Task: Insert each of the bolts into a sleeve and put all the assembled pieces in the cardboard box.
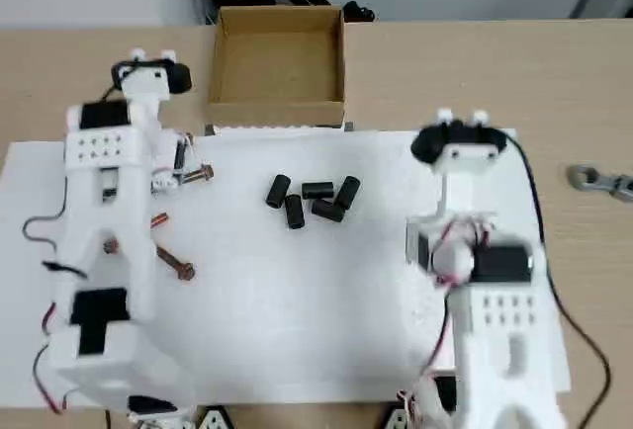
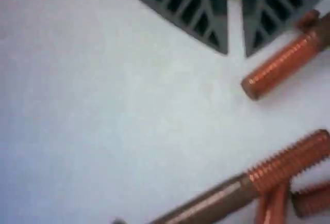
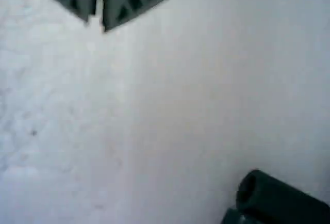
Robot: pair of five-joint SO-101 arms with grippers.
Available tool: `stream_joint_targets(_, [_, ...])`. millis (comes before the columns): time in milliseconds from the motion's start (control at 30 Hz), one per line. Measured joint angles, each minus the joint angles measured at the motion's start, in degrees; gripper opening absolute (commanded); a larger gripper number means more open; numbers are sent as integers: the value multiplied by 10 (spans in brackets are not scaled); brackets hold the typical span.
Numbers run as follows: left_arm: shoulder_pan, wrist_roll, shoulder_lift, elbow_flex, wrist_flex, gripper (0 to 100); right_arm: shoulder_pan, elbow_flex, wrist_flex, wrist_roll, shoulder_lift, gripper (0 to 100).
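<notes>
A: Copper bolts point(image 1: 176, 263), where?
B: Loose on the white sheet point(image 1: 297, 310) by the left arm point(image 1: 104, 202), none assembled. One bolt point(image 2: 281, 66) lies just beside the left end effector point(image 2: 237, 52) tips. More lie crossed farther off in its wrist view.
A: Left end effector state?
B: Slightly open, jaws a narrow slit apart, low over the sheet. Bit of copper shows through the slit, can't tell what it is.
A: And the sleeves point(image 1: 317, 190)?
B: Five black ones clustered mid-sheet, on their sides, between the arms, well apart from the bolts.
A: Right end effector point(image 3: 96, 24)?
B: Closed, gripping nothing, tips over bare sheet. One sleeve point(image 3: 278, 198) end near it in its wrist view.
A: And the box point(image 1: 277, 111)?
B: Cardboard, open top, on the wooden tabletop point(image 1: 554, 73) just past the sheet's far edge, beyond the sleeves. Metal piece point(image 1: 593, 179) lies off the sheet on the right side.
</notes>
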Motion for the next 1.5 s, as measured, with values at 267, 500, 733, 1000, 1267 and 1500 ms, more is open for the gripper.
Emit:
stream_joint_targets(267, [0, 0, 171, -253, 83, 70, -47, -267, 129, 33, 287, 8])
stream_joint_targets(500, [0, 0, 282, -352, 88, 93, -49, -446, 160, 39, 459, 8])
stream_joint_targets(733, [0, -7, 362, -430, 90, 94, -50, -471, 162, 39, 529, 8])
stream_joint_targets(1000, [-13, -16, 479, -534, 93, 94, -50, -471, 162, 39, 532, 8])
stream_joint_targets(1267, [-18, -18, 576, -687, 104, 94, -50, -471, 162, 39, 534, 9])
stream_joint_targets(1500, [-16, -18, 621, -757, 104, 94, -71, -471, 162, 39, 535, 9])
